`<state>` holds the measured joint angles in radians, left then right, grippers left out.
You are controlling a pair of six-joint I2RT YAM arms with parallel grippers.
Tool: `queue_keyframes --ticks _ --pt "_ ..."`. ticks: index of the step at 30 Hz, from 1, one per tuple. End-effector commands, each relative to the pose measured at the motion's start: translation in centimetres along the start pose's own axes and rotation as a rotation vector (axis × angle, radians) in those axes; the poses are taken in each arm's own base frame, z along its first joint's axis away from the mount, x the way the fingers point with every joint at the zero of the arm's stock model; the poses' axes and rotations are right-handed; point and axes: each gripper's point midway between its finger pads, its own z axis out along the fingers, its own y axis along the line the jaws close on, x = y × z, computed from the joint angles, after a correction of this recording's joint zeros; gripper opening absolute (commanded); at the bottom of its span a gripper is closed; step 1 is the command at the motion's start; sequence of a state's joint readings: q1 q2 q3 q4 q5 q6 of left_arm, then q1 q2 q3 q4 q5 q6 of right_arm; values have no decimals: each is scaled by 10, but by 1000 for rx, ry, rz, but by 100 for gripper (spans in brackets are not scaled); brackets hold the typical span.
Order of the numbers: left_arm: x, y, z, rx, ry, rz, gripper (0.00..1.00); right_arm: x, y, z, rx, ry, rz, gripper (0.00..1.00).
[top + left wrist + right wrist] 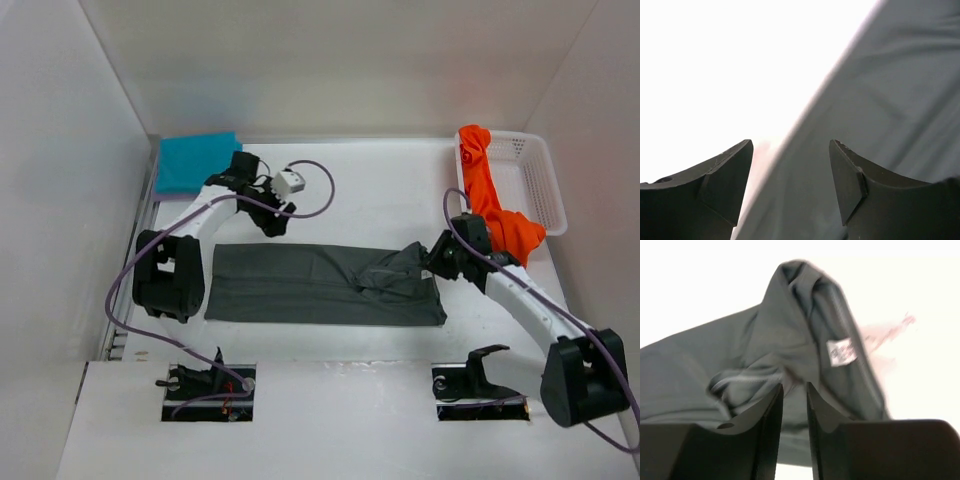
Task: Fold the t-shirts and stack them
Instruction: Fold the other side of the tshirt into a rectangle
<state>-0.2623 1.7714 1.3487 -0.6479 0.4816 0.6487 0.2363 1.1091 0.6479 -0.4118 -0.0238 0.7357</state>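
Note:
A dark grey t-shirt (pixel 320 285) lies in a long folded band across the middle of the table, its right end bunched up with a white label (pixel 842 351) showing. My left gripper (pixel 272 225) hovers open over the shirt's far edge (pixel 890 100), nothing between its fingers. My right gripper (pixel 428 262) is at the bunched right end (pixel 790 315), jaws a narrow gap apart, cloth behind them and none pinched. A teal t-shirt (pixel 195 162) lies folded at the back left. An orange t-shirt (pixel 490 200) hangs out of the basket.
A white mesh basket (pixel 535 170) stands at the back right against the wall. White walls close in the table on three sides. Purple cables (pixel 320 190) loop from both arms.

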Motion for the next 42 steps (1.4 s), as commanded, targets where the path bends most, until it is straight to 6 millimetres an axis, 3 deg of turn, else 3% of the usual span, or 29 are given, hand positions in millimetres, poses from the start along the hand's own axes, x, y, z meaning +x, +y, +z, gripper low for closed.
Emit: queue_keyframes --ticks 1,4,7,11,14,16,19,28,35,39,42 --pt "6 42 -33 -201 -45 -49 62 -31 20 0 -64 -56 -88 29" --pt "15 36 -36 -187 -49 -74 62 -24 18 -7 -69 -51 -84 29" --pt "11 17 -22 -137 -39 -53 62 -13 19 -8 -101 -42 -71 30" --pt "-40 -28 3 -11 -102 14 62 -9 21 -3 -126 -38 -58 35" --pt "-84 -74 24 122 -151 84 62 -3 20 9 -123 -5 -48 37" --pt "-104 -105 38 203 -171 134 62 4 23 16 -131 28 -52 37" --pt "-118 -139 57 297 -188 183 63 11 28 23 -141 54 -66 38" --pt "-96 -185 100 434 -112 189 66 27 20 31 -124 88 -66 35" --pt "-91 -201 117 465 -85 179 64 35 12 38 -106 108 -61 32" --pt "-91 -208 119 482 -82 165 56 34 13 39 -113 101 -53 24" --pt "-91 -210 121 479 -79 165 35 35 12 39 -113 103 -50 15"
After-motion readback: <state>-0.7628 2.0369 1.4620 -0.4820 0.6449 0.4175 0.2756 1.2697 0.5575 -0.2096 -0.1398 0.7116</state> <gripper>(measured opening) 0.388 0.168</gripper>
